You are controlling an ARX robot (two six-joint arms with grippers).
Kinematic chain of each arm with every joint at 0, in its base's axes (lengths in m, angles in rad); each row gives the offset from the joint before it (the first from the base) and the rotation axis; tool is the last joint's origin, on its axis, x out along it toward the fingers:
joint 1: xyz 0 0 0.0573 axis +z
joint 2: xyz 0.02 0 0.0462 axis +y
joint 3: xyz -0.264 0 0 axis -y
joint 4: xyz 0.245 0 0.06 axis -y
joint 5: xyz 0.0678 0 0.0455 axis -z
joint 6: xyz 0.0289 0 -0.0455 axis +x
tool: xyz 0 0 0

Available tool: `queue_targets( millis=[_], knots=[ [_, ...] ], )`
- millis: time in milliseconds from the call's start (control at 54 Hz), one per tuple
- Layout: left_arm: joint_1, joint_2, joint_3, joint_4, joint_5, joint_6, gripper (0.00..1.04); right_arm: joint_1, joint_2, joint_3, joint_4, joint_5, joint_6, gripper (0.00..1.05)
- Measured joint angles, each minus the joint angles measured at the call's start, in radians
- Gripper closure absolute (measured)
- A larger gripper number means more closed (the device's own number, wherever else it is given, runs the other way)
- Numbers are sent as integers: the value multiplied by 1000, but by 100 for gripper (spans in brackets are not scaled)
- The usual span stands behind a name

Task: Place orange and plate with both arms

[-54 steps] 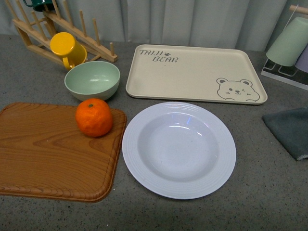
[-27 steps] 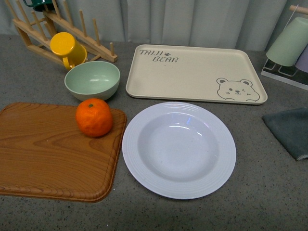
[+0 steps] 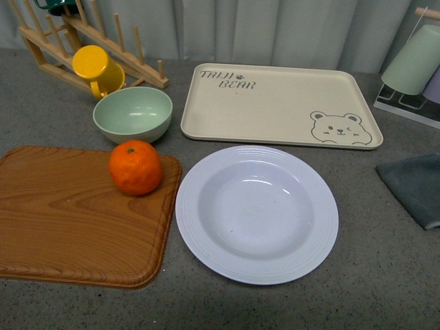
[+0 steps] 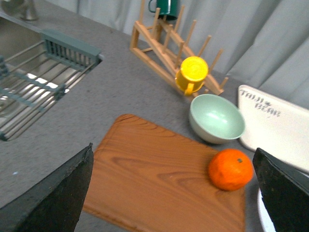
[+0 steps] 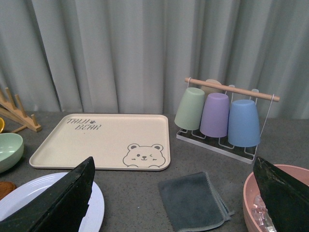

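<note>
The orange [image 3: 135, 168] sits on the far right corner of a wooden board [image 3: 69, 220], stem mark up, nothing touching it. Just to its right, on the grey counter [image 3: 385, 275], lies the white plate [image 3: 194, 242], its ridged rim right beside the board's right edge; I cannot tell whether they touch. The plate holds nothing.

Beyond the orange stands a pale green bowl [image 3: 133, 113], and beyond that a yellow mug [image 3: 96, 67] hangs on a slanted wooden rack [image 3: 130, 58]. Far of the plate lies the beige bear tray [image 3: 275, 103], bare. At the right edge a dark grey cloth [image 3: 416, 185] lies on the counter, with a wire stand of upturned cups [image 3: 412, 60] beyond it.

Neither arm shows in the front view. From the left wrist view, the left gripper [image 4: 172, 150] hangs above the board's left side, its dark fingers [image 4: 53, 193] spread wide with nothing between them; a sink with a drain rack [image 4: 34, 87] lies further left. In the right wrist view the right gripper [image 5: 174, 160] is likewise spread wide and empty, facing the tray and cups, with a pink basin [image 5: 275, 193] at its near right.
</note>
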Motion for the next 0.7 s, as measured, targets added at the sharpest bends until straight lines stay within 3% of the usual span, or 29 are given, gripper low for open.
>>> queue_targets(
  millis=[241,426,704],
  knots=[
    [4,572,164,357,196,-68,6,0,0,0,0,1,0,9],
    [-28,958,315,471,307,-85,6,0,0,0,0,1,0,9],
    [-87,1268,456,521,336,-84,6,0,0,0,0,1,0,9]
  ],
)
